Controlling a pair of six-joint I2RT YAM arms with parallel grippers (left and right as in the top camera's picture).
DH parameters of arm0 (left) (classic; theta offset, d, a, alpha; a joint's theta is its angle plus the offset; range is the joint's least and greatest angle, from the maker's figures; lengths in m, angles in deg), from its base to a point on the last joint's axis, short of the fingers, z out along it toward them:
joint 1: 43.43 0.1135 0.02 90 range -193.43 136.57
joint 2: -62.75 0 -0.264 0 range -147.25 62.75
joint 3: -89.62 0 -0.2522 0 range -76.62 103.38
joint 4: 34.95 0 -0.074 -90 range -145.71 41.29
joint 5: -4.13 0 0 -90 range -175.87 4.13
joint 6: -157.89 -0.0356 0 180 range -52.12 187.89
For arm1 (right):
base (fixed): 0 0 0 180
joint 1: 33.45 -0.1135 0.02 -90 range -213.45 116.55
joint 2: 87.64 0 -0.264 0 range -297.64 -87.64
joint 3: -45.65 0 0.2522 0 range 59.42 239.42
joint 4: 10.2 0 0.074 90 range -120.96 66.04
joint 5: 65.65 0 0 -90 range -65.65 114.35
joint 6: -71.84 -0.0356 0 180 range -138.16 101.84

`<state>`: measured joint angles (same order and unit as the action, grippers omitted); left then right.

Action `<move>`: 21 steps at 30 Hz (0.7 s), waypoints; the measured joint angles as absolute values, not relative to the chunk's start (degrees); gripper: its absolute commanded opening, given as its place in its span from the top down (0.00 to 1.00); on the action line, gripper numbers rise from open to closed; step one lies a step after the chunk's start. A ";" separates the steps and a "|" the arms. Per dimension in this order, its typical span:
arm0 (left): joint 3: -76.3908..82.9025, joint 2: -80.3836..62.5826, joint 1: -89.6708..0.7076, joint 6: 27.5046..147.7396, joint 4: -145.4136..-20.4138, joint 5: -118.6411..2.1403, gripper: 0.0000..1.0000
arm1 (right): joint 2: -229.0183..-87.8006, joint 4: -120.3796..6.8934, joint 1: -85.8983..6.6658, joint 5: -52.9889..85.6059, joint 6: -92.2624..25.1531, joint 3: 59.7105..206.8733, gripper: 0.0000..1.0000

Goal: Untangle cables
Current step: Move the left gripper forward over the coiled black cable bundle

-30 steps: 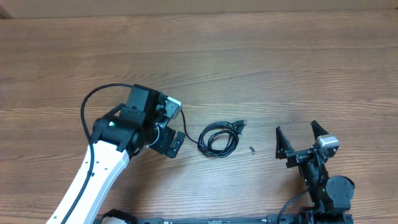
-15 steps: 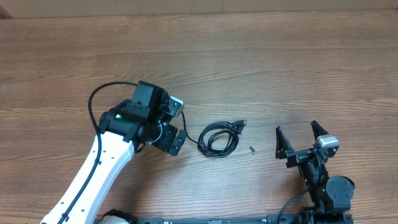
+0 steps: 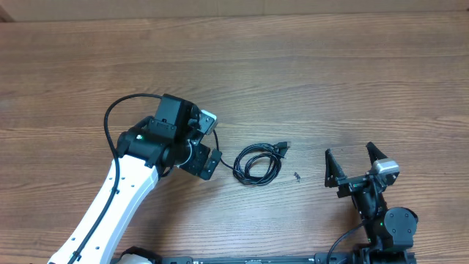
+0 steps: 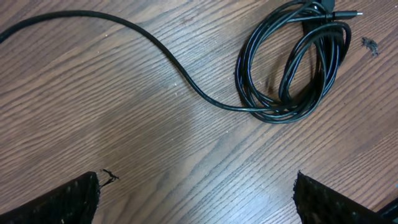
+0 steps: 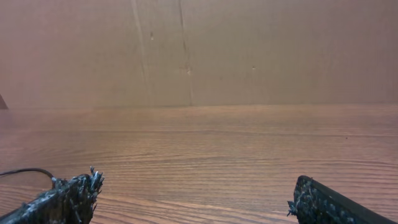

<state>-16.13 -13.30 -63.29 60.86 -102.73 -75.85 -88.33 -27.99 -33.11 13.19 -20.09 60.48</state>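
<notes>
**Item.** The cables (image 3: 256, 163) lie as one tight coil of several overlapping loops, flat on the table (image 3: 293, 66), just below the centre of the overhead frame. A plug end (image 3: 282, 149) sits at the coil's upper right edge. In the left wrist view a single loose tail (image 4: 124, 22) runs from the coil's lower left rim toward the upper left of the frame. How many separate cords make up the coil cannot be told.

**Claws.** The left gripper (image 3: 211, 143) stands just left of the coil, jaws wide, holding nothing. The right gripper (image 3: 352, 163) sits at the lower right of the overhead frame, well apart from the coil, jaws also wide and empty.

**Risks.**
- A pinch across stacked strands would likely lift the whole bundle and cinch the loops tighter.
- Pulling the tail with nothing anchoring the coil would probably drag it across the wood rather than unwind it.
- The plug may snag inside a loop.
- The thin cord lying flat may slip from the fingertips.

A small dark speck (image 3: 297, 177) lies right of the coil; it is not a concern.
</notes>
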 measured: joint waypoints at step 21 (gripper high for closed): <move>-16.13 -13.30 -63.29 61.49 -100.83 -75.85 0.00 | -88.33 -27.99 -33.11 13.22 -20.07 60.48 0.00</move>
